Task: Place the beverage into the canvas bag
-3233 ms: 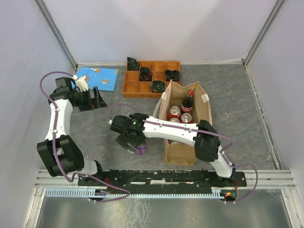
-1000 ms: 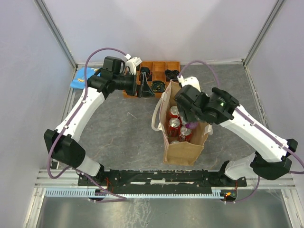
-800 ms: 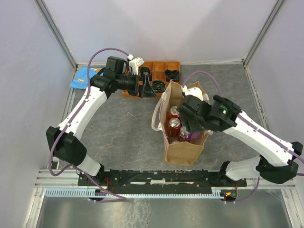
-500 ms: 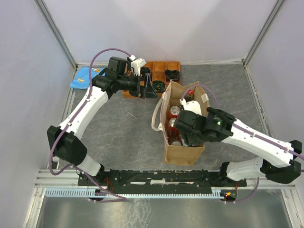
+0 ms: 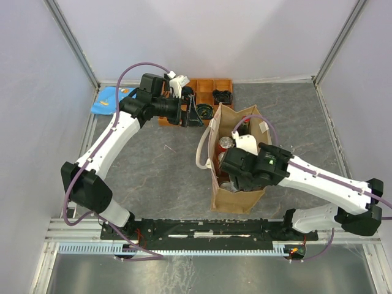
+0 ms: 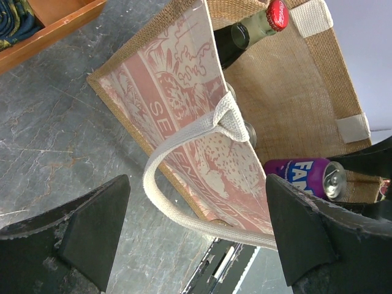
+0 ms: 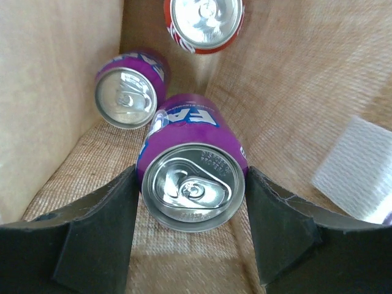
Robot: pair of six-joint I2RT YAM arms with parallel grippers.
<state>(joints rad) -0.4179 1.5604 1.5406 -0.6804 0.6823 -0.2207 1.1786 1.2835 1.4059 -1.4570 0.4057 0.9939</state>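
Inside the canvas bag [image 7: 294, 92], the right tool [image 7: 192, 187] clamps the purple can [image 7: 190, 153]; the left tool [image 6: 196, 184] gapes empty. A tilted release may topple it onto neighbouring cans [image 7: 130, 92].

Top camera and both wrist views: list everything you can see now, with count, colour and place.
canvas bag: one, tan with red print, mid-table, upright, open.
purple can: one, purple, held inside the bag.
second purple can: one, purple, standing in the bag.
red can: at least one, red, in the bag.
bottle: one, dark with red cap, upright in the bag.
orange tray: one, orange, behind the bag.
dark items: at least two, black, in tray compartments.
blue flat item: one, blue, far left.
left gripper: open, facing the bag's printed side.
right gripper: closed on the purple can.
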